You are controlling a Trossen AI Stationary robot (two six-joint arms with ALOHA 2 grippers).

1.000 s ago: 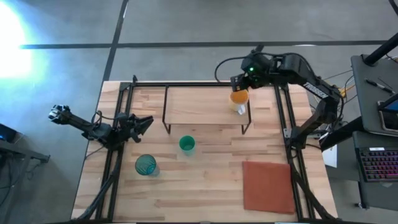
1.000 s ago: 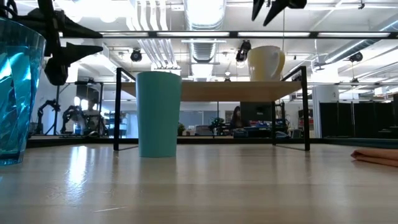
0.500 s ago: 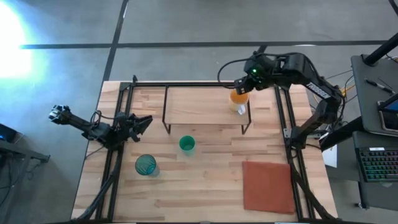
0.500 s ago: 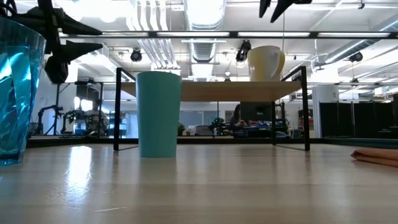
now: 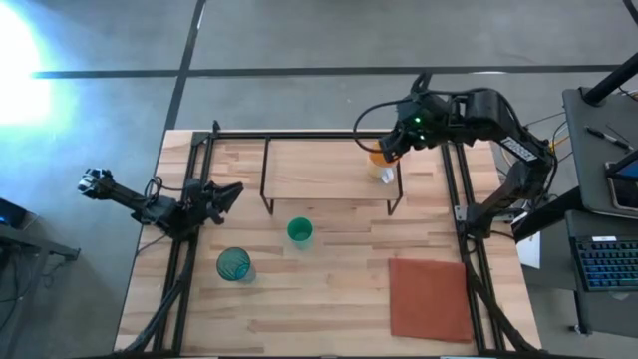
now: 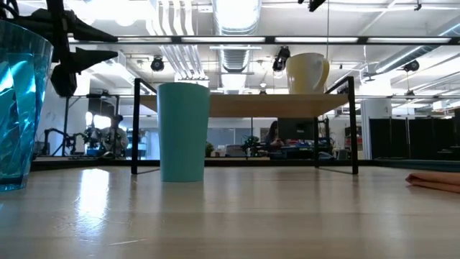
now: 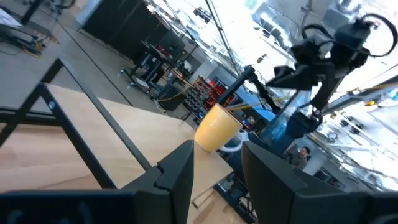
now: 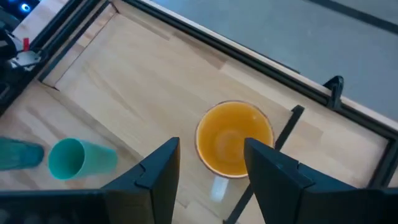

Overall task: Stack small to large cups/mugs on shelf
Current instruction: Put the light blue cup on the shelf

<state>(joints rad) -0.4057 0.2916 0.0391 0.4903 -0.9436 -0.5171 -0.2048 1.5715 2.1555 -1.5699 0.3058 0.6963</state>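
Note:
The small orange mug (image 5: 378,156) stands upright on its base at the right end of the light-wood shelf (image 5: 319,172), its white handle (image 5: 385,176) toward the table's near edge. My right gripper (image 5: 396,139) hovers open above the mug (image 8: 234,138), apart from it. The green cup (image 5: 299,231) stands on the table in front of the shelf. The teal ribbed tumbler (image 5: 233,264) stands nearer the left. My left gripper (image 5: 225,194) waits open at the table's left, level, pointing toward the shelf.
A reddish-brown mat (image 5: 429,297) lies flat at the near right. Black frame rails (image 5: 189,249) run along the table's left and right sides. Free table lies between the green cup and the mat. People show in the room behind (image 6: 115,129).
My right gripper has risen away from the orange mug, drifting slightly toward the table's right edge, and has almost left the top of the low view. The mug has stayed upright on the shelf.

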